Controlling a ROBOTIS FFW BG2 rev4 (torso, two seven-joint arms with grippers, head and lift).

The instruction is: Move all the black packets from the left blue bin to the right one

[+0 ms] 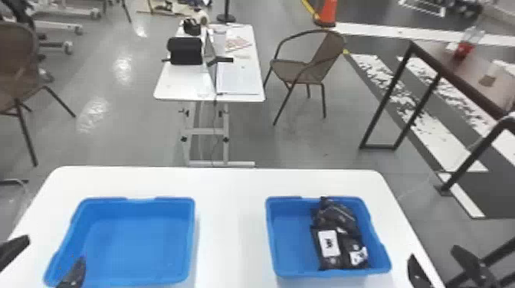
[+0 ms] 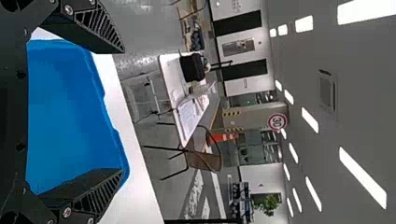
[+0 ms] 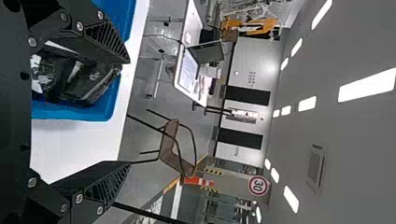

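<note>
1. The black packets look light and soft, probably bags of slack film that would crumple under a squeeze; the glossy skin could slip.
2. If one needs lifting again, I'd pinch it across its filled middle, since a grip on a loose edge may slide off. They don't look fragile.
3. They are dark and shiny, creased, with white labels carrying black marks on the nearer ones. They overlap, so I cannot tell the count.
4. They lie heaped in the right blue bin, along its right side, from the far wall to the near one.
5. The right pincer stands wide open at that bin's right, with nothing between its fingers.
6. The left pincer is also spread wide and holds nothing, by the near left part of the left blue bin.
7. Both bins sit apart on the white worktop; the move looks finished.
</note>
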